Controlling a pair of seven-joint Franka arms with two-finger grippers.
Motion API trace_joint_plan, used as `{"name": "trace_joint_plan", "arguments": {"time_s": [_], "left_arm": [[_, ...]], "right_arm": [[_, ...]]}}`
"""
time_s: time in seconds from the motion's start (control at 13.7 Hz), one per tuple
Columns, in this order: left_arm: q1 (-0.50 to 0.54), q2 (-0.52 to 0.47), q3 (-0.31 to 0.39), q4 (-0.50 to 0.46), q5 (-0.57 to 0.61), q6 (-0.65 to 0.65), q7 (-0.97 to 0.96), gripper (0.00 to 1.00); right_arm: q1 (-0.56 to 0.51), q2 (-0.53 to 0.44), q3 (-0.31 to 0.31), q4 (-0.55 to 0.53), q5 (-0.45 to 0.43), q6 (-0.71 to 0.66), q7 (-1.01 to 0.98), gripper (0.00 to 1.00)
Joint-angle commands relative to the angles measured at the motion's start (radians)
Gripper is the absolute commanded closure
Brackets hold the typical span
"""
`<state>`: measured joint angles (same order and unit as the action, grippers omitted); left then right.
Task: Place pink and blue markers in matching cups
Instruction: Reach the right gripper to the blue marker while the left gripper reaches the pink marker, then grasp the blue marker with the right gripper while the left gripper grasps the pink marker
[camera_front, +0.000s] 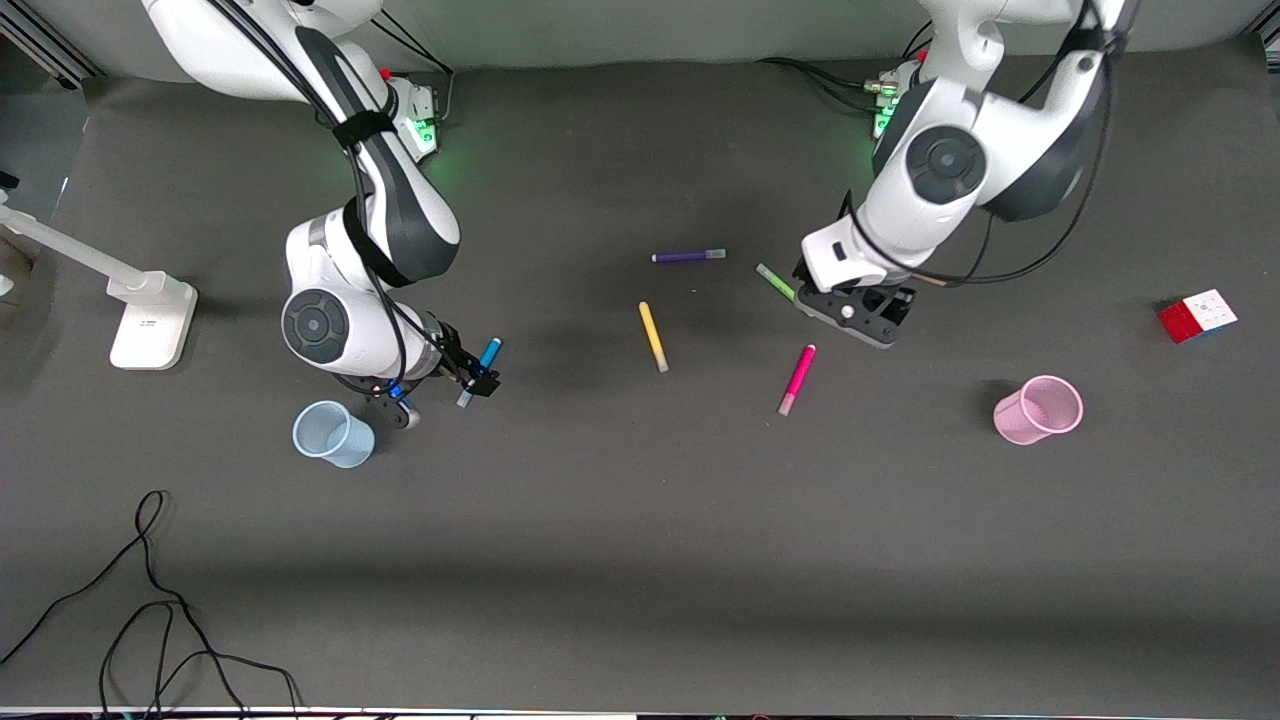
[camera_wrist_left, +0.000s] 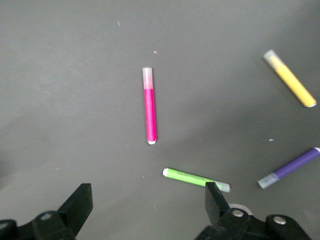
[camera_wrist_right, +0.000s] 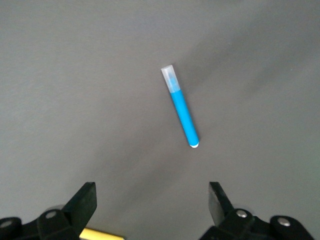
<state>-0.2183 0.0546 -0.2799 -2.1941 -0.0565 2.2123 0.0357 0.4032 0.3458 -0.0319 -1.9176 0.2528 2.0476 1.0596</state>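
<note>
The blue marker (camera_front: 482, 368) lies on the dark mat toward the right arm's end, a short way from the pale blue cup (camera_front: 330, 433). My right gripper (camera_front: 444, 398) hangs open and empty over the mat beside it. In the right wrist view the blue marker (camera_wrist_right: 182, 112) lies ahead of the open gripper (camera_wrist_right: 152, 200). The pink marker (camera_front: 797, 380) lies near mid-table, and the pink mesh cup (camera_front: 1040, 410) stands toward the left arm's end. My left gripper (camera_front: 848, 325) is open and empty above the mat. In the left wrist view the pink marker (camera_wrist_left: 150, 112) lies ahead of the gripper (camera_wrist_left: 148, 202).
A green marker (camera_front: 777, 283) lies by my left gripper and shows in the left wrist view (camera_wrist_left: 195, 178) next to one finger. A yellow marker (camera_front: 652, 336) and a purple marker (camera_front: 688, 256) lie mid-table. A colour cube (camera_front: 1197, 315), a white stand (camera_front: 150, 320) and a black cable (camera_front: 150, 600) sit at the edges.
</note>
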Motion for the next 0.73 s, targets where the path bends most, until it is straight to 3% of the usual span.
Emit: {"name": "trace_joint_plan", "arguments": {"time_s": [0.0,0.29,0.66], "left_arm": [[-0.018,0.074,0.007,-0.036,0.027,0.116,0.001,0.00],[-0.018,0.217,0.008,-0.073,0.050,0.291,-0.002,0.00],[-0.013,0.324,0.018,-0.073,0.098,0.385,-0.008,0.00]], "right_arm": [[-0.001,-0.007,-0.002,-0.087,0.026,0.048,-0.050,0.02],[0.017,0.067,0.000,-0.129,0.026,0.164,-0.066,0.03],[0.055,0.151,0.000,-0.147,0.025,0.298,-0.064,0.13]]}}
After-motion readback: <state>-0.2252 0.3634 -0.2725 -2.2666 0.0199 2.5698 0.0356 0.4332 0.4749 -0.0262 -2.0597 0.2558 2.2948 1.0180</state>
